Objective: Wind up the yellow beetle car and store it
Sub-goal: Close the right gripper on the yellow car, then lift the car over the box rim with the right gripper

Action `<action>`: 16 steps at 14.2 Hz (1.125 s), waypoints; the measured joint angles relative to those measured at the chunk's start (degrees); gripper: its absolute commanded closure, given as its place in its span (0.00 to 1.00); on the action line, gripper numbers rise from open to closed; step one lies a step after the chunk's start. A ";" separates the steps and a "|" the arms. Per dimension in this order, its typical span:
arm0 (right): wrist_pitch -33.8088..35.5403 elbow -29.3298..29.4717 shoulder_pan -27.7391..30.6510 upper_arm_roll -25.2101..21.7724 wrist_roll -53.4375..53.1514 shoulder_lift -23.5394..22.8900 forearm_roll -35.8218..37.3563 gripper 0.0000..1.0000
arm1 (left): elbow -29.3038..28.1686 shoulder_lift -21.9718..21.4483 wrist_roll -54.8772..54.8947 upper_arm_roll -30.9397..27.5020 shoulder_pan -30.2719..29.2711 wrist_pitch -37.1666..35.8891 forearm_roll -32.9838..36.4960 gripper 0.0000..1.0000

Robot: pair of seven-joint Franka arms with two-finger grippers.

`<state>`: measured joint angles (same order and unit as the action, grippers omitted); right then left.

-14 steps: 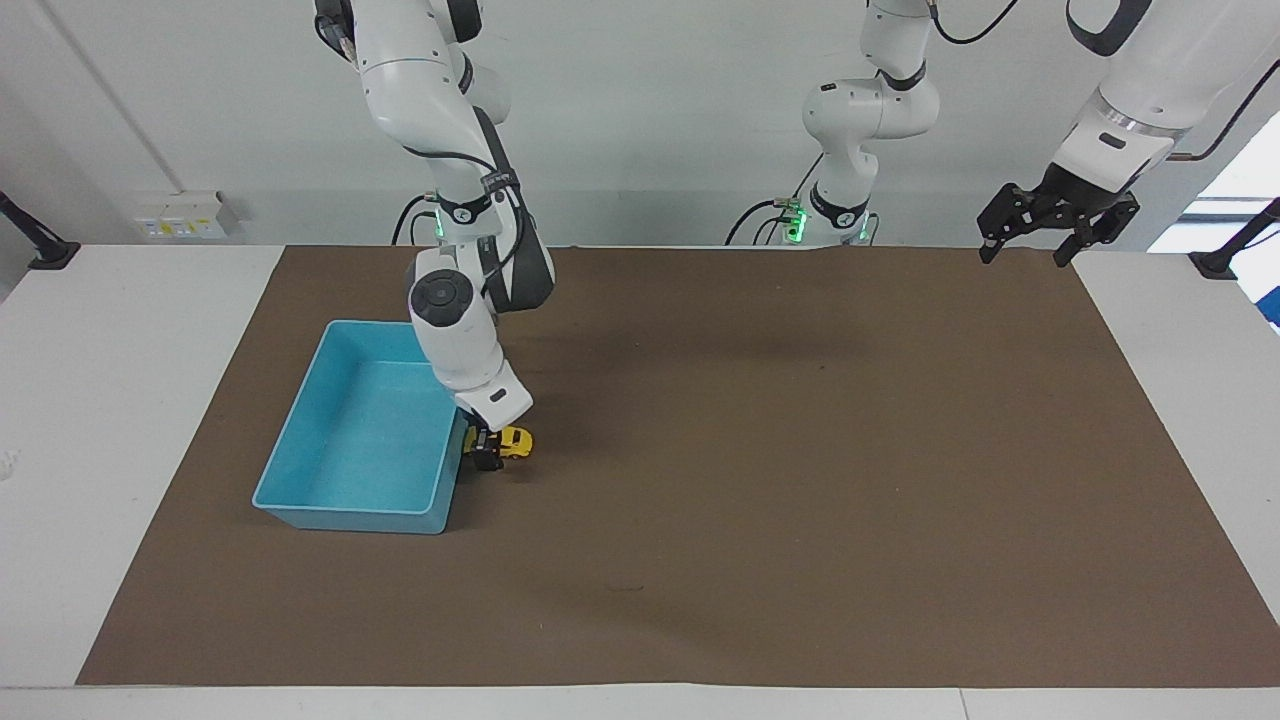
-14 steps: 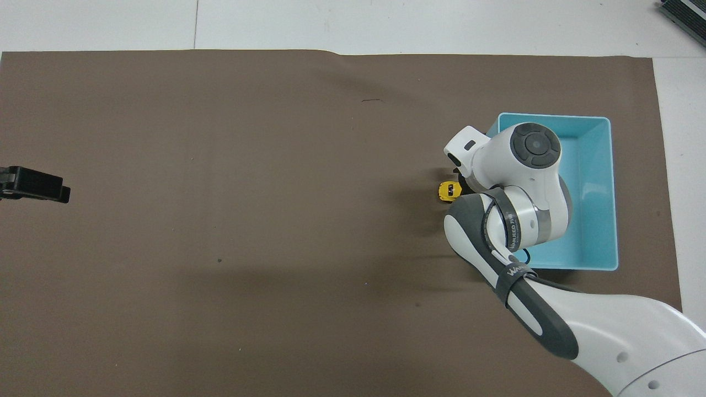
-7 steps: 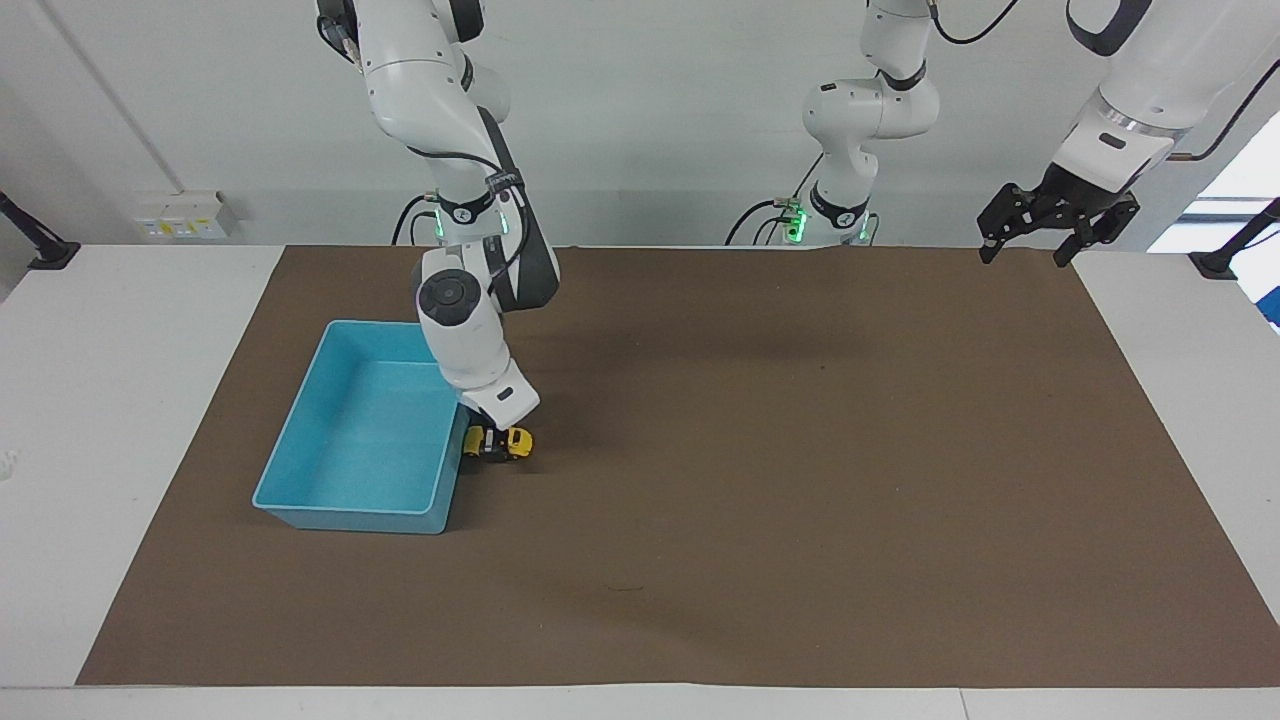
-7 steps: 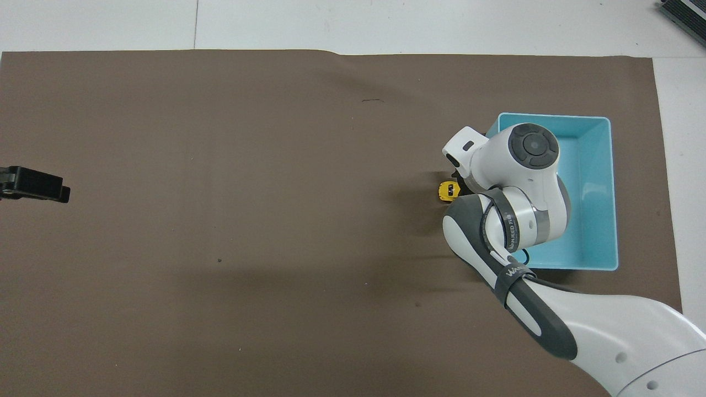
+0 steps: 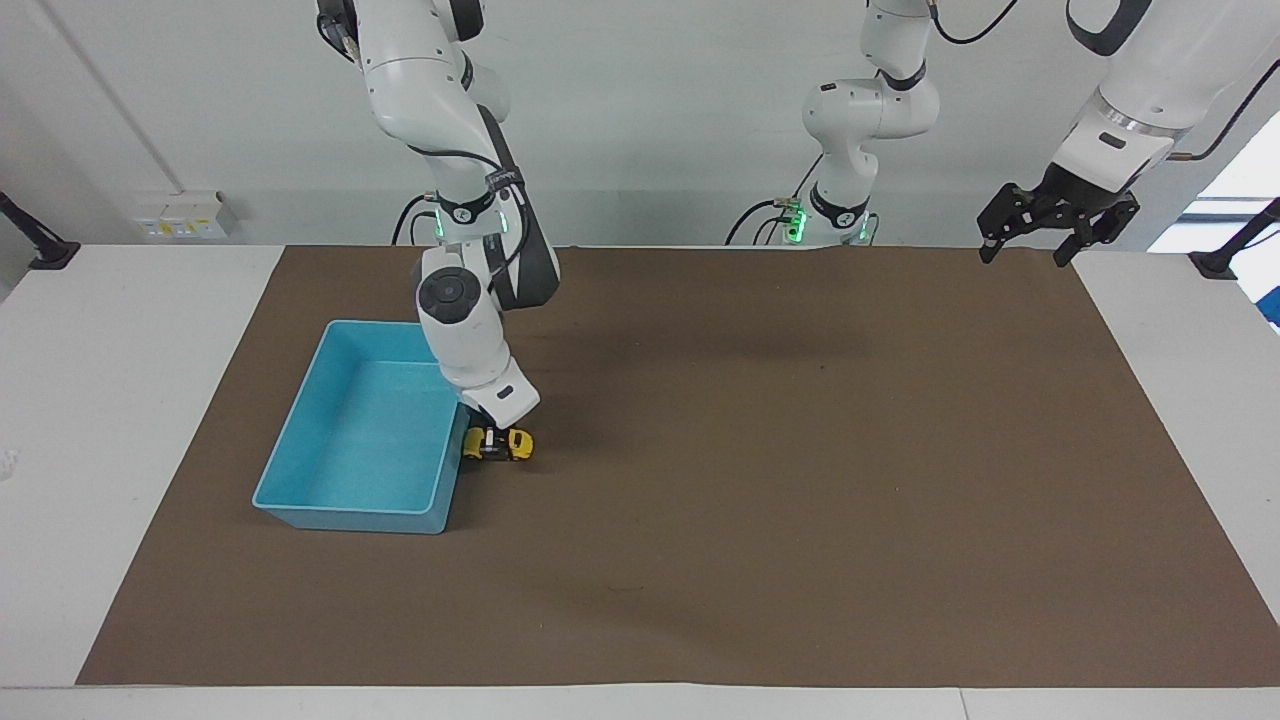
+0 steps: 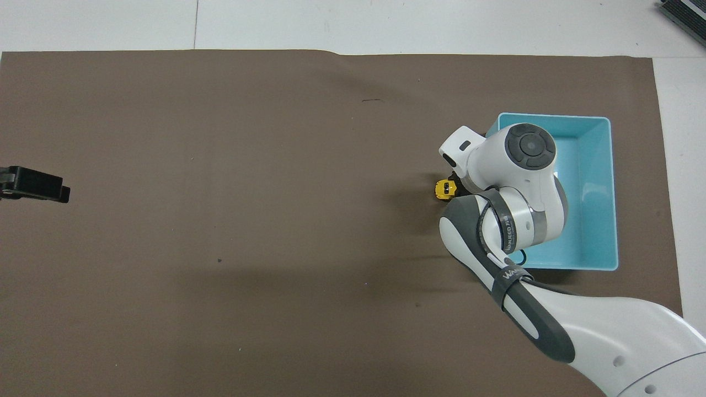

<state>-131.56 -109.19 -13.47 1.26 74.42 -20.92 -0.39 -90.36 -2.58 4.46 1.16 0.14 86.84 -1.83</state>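
The yellow beetle car (image 5: 516,443) sits on the brown mat right beside the light blue bin (image 5: 296,430), on the side toward the left arm's end. My right gripper (image 5: 494,444) is down at mat level, shut on the car. In the overhead view the car (image 6: 444,188) peeks out from under the right wrist, and the gripper itself is hidden there. The bin (image 6: 613,193) holds nothing that I can see. My left gripper (image 5: 1024,256) waits open in the air, over the mat's edge at the left arm's end.
The brown mat (image 5: 800,480) covers most of the white table. The left gripper's tip (image 6: 34,184) shows at the edge of the overhead view. The right arm's elbow hangs over part of the bin.
The right gripper closed around the car. It then shifted the car slightly along the mat, away from the bin toward the left arm's end. The left arm stayed still.
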 measured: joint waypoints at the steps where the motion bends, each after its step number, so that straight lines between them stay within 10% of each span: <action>1: 0.03 0.59 -0.33 0.00 -0.45 0.01 -0.03 0.73 | 0.00 0.00 0.00 0.00 0.00 0.00 0.00 0.00; 16: 11.63 8.66 -0.23 0.60 -3.54 5.51 -1.27 0.77 | 0.00 0.00 0.00 0.01 0.00 0.00 0.00 0.00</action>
<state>-119.93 -100.53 -13.70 1.85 70.88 -15.41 -1.66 -90.36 -2.59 4.46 1.17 0.14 86.84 -1.83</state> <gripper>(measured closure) 0.551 0.000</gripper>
